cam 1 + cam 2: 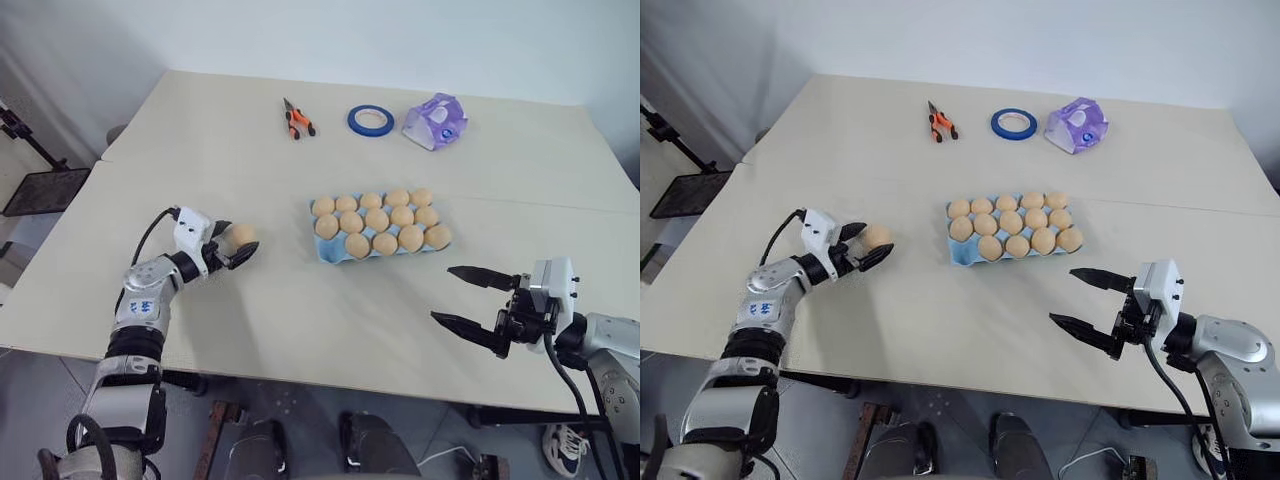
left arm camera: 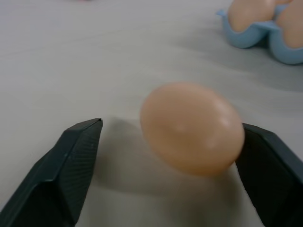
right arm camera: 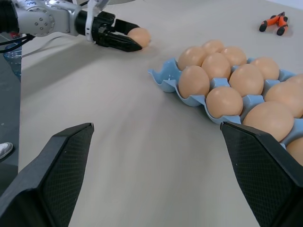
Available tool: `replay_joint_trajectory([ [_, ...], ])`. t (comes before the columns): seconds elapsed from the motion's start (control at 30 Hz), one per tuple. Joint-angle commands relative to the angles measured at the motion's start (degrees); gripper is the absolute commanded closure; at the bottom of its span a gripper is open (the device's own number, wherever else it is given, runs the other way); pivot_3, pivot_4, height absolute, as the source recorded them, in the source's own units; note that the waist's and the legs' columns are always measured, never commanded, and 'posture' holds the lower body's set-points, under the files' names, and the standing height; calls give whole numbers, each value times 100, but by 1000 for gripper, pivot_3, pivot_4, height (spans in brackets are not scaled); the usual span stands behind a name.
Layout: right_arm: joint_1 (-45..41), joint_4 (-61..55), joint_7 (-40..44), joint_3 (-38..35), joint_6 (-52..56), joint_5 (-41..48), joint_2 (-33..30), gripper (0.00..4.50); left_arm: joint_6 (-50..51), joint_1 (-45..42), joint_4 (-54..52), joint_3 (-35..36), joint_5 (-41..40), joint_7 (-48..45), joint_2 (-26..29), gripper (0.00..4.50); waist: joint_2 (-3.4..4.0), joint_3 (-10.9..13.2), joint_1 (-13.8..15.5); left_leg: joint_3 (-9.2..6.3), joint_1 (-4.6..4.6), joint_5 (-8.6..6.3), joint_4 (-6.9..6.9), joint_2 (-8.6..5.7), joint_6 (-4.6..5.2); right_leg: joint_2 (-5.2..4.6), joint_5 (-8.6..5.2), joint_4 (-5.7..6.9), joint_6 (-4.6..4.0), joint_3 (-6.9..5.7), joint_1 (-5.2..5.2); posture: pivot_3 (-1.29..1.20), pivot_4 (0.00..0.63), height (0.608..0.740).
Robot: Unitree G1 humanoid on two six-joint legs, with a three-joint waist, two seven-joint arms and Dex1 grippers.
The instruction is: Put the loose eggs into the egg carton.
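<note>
A single loose egg (image 1: 242,234), smooth, matte and tan-orange, lies on the pale bench (image 1: 300,310) at centre left of the head view, well apart from the light blue egg carton (image 1: 325,249) in the middle of the frame. In the left wrist view the egg's long axis runs roughly across the gap between the two fingers, slightly tilted, its blunter end toward one finger. The carton, with scalloped edges, sits with its long side slanting gently up toward the right of the frame, and all its cups but one are filled with eggs of the same colour. The left gripper (image 1: 236,246) straddles the loose egg with its black fingers partly open: one fingertip appears to touch or nearly touch the egg's side, the other stands clear with bench showing between, so nothing is clamped yet. The right gripper (image 1: 470,297), at lower right, hovers above the bench with its fingers spread wide and holds nothing, pointing toward the carton
</note>
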Motion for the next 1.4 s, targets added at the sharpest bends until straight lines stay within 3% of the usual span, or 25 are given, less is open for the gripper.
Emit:
replay_joint_trajectory([
  [0.03,32,-173,-58,-164,-102,26,-1,0,-185,-141,222,-5,60,-84,0,1507,0,0,1,1,0,0,0,0,0,0,0,1,0,-2,0,0,150,740],
  [0.13,27,-165,-92,-156,-105,5,2,0,-250,-212,282,-6,64,-157,9,2392,0,0,0,5,1,0,1,0,1,0,1,3,2,-2,0,0,150,740],
  [0.2,10,-156,-117,-153,-104,-9,1,0,-272,-265,200,-18,49,-248,14,2552,0,0,1,5,1,0,2,0,1,0,1,3,2,-2,0,0,150,740],
  [0.4,22,-170,-182,-154,-119,-18,17,0,-170,-773,-184,-74,-135,-727,-106,2559,-1,1,18,7,-8,3,8,-1,-1,2,2,4,4,-7,-4,0,150,740],
  [0.67,57,-276,-159,-294,-237,153,97,0,-52,-1918,115,-344,-244,-1756,-744,2559,-1,1,13,25,-19,3,40,-7,34,5,6,1,25,-22,-5,0,150,740],
  [0.87,365,-445,-399,-373,-338,36,232,0,-228,-2168,777,-708,31,-2357,-1181,2559,-1,1,-10,33,-31,-26,91,1,32,35,1,10,40,-5,-12,0,150,740],
  [1.23,889,-799,-717,-476,-471,12,436,0,-405,-2338,1268,-1027,411,-2886,-1317,2559,-1,1,-6,25,-45,-32,101,4,44,27,-2,23,35,-2,-24,0,150,740],
  [1.4,900,-755,-738,-495,-514,18,431,0,-428,-2362,1329,-1029,573,-2682,-1287,961,-1,1,3,23,-50,-32,104,4,51,16,-1,23,35,-2,-24,0,150,740],
])
